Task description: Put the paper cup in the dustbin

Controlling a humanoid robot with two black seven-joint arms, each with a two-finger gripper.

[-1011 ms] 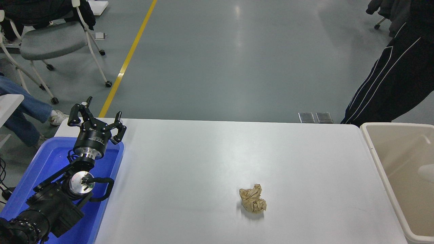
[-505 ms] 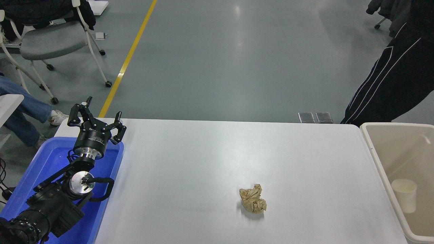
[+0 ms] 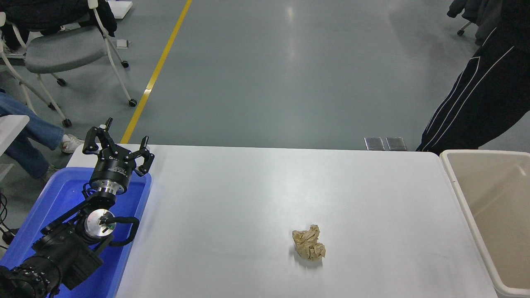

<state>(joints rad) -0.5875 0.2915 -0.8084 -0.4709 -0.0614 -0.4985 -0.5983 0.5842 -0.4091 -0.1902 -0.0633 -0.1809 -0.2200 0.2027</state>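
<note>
Half a second ago the paper cup showed inside the dustbin [image 3: 455, 174]; now it has dropped out of sight, presumably lower in the bin beyond the frame's edge. Nearest on the worktop [image 3: 256, 198], a crumpled tan paper ball [image 3: 309, 247] lies untouched, well apart from the bin. The left gripper [image 3: 118, 145] is parked over the blue tub [image 3: 62, 194], fingers spread wide and holding nothing. No right arm is in view. The disposal looks done; the sensible finish is retracting clear without nudging the bin.
</note>
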